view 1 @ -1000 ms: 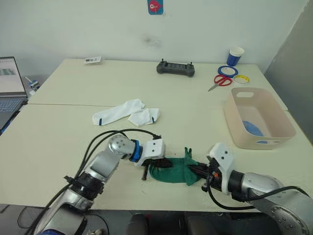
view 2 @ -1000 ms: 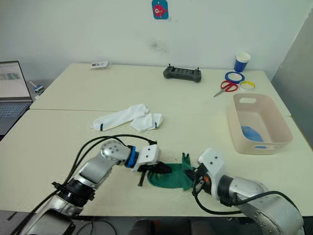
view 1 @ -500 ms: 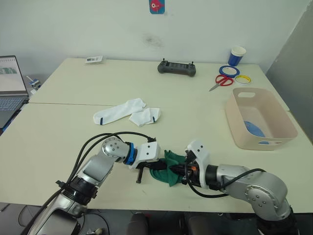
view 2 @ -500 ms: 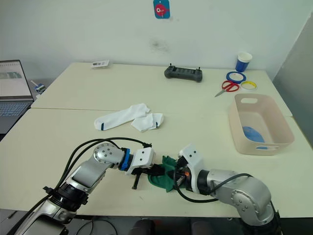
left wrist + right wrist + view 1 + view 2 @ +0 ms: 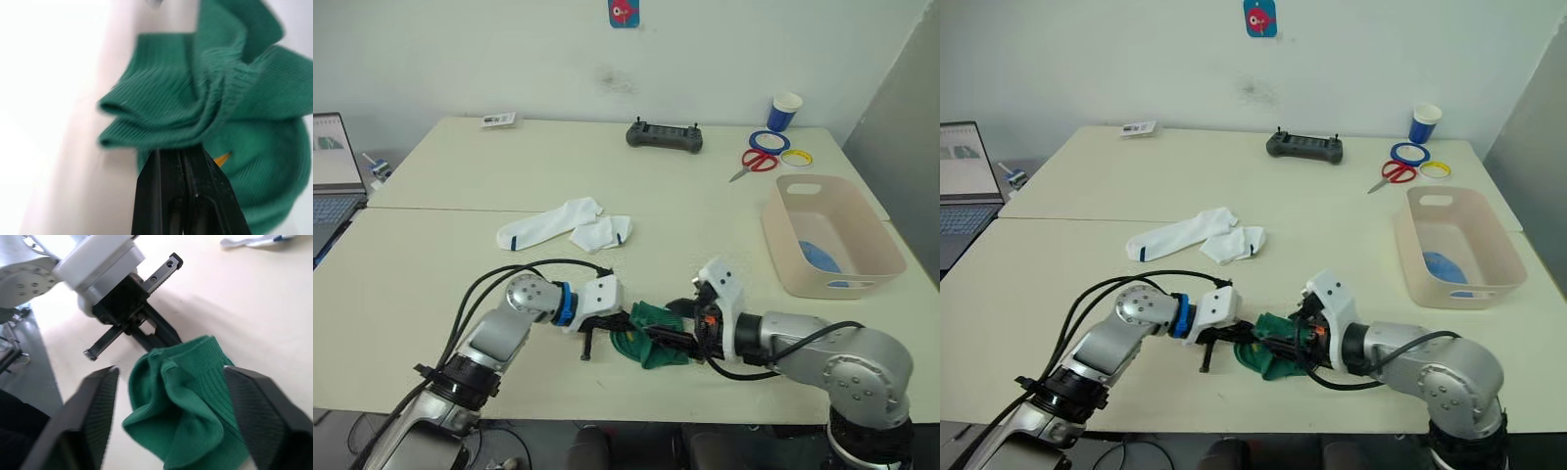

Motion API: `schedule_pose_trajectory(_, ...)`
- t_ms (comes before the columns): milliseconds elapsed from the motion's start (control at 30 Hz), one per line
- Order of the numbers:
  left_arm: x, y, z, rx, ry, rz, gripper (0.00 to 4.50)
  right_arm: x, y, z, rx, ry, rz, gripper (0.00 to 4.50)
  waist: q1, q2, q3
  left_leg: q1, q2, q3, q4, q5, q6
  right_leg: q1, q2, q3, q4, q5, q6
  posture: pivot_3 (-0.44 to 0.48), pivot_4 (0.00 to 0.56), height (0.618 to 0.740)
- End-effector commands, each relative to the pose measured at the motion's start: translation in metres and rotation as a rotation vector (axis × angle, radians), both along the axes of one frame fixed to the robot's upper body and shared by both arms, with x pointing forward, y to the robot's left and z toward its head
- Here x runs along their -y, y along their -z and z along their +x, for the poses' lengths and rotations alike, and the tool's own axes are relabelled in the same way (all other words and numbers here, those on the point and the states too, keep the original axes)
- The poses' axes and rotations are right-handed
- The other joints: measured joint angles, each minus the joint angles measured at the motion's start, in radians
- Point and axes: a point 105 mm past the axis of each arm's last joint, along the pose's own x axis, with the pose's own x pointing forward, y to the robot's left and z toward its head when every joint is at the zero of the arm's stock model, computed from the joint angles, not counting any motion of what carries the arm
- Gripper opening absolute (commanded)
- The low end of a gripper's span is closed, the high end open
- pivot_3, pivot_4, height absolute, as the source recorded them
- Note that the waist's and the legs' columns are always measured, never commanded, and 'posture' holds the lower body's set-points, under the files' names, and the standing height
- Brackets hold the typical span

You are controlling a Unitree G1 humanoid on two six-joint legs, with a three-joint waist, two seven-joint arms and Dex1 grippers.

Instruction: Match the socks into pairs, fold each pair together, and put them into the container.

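A bunched pair of dark green socks (image 5: 651, 335) lies near the table's front edge. My left gripper (image 5: 625, 321) rests shut on their left edge, its tips (image 5: 178, 152) under the folded fabric. My right gripper (image 5: 674, 323) stands open with its fingers (image 5: 98, 406) spread either side of the green bundle (image 5: 190, 401). Two white socks (image 5: 563, 225) lie loose at mid-table. The beige container (image 5: 886, 257) stands at the right with a light blue sock (image 5: 820, 257) inside it.
Along the back edge are a black controller (image 5: 664, 136), red scissors (image 5: 756, 163), tape rings (image 5: 771, 143), a blue-and-white paper cup (image 5: 784, 111) and a small card (image 5: 498, 119). A laptop (image 5: 335, 176) sits at the far left.
My right gripper carried the green sock's right end leftward over the rest, then opened and let go. The left gripper stayed shut and drifted slightly left.
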Motion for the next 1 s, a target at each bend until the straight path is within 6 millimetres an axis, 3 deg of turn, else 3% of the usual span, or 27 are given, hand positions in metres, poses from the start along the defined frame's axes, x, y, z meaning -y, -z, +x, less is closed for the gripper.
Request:
schedule_pose_trajectory(33, -0.014, -0.023, 0.002, 0.016, -0.073, -0.079, 0.0, 0.01, -0.012, 0.001, 0.081, 0.013, -0.005, 3.77, 0.0, 0.0, 0.0, 0.0, 0.0, 0.0, 0.0, 0.0, 0.0, 0.0, 0.0, 0.0, 0.0, 0.0, 0.0, 0.0, 0.15, 0.74)
schedule_pose_trajectory(100, -0.021, -0.031, 0.004, 0.018, -0.107, -0.1, 0.0, 0.02, -0.008, 0.012, 0.116, 0.089, -0.038, 3.31, 0.0, 0.0, 0.0, 0.0, 0.0, 0.0, 0.0, 0.0, 0.0, 0.0, 0.0, 0.0, 0.0, 0.0, 0.0, 0.0, 0.15, 0.74)
schedule_pose_trajectory(233, -0.026, -0.043, 0.002, 0.017, -0.102, -0.113, 0.0, 0.023, 0.009, 0.01, 0.157, 0.053, -0.134, 2.02, 0.002, 0.0, 0.0, 0.0, 0.0, 0.0, 0.0, 0.0, 0.0, 0.0, 0.0, 0.0, -0.001, 0.0, 0.0, 0.0, 0.15, 0.74)
schedule_pose_trajectory(400, -0.009, -0.062, -0.003, 0.045, -0.016, -0.142, 0.0, 0.004, 0.028, -0.002, 0.124, -0.086, -0.107, 0.2, 0.002, 0.0, 0.0, 0.0, 0.0, 0.001, 0.0, 0.0, 0.0, 0.0, 0.0, 0.0, -0.001, 0.0, 0.0, 0.0, 0.15, 0.74)
schedule_pose_trajectory(433, -0.005, -0.064, -0.005, 0.044, 0.009, -0.142, 0.0, 0.001, 0.031, -0.002, 0.128, -0.111, -0.106, 0.01, 0.001, 0.0, 0.0, 0.0, 0.0, 0.001, 0.0, 0.0, 0.0, 0.0, 0.0, 0.0, 0.0, 0.0, 0.0, 0.0, 0.15, 0.74)
schedule_pose_trajectory(733, 0.024, -0.055, -0.018, 0.043, 0.148, -0.126, 0.0, -0.018, 0.064, 0.003, 0.15, -0.246, -0.203, 0.01, 0.002, 0.0, 0.0, 0.0, 0.0, 0.001, 0.0, 0.0, 0.0, 0.0, 0.0, 0.0, -0.001, 0.0, 0.0, 0.0, 0.15, 0.74)
schedule_pose_trajectory(867, 0.04, -0.043, -0.024, 0.05, 0.197, -0.114, 0.0, -0.016, 0.06, 0.002, 0.206, -0.254, -0.241, 0.01, 0.003, 0.0, 0.0, 0.0, 0.0, 0.001, 0.001, 0.0, 0.0, 0.0, 0.0, 0.001, -0.001, 0.0, 0.0, 0.0, 0.15, 0.74)
schedule_pose_trajectory(1000, 0.029, -0.018, -0.021, 0.035, 0.168, -0.027, 0.0, -0.005, 0.044, -0.001, 0.244, -0.227, -0.24, 0.01, 0.002, 0.0, 0.0, 0.0, 0.0, 0.001, 0.001, 0.0, 0.0, 0.0, 0.0, 0.001, 0.0, 0.0, 0.0, 0.0, 0.15, 0.74)
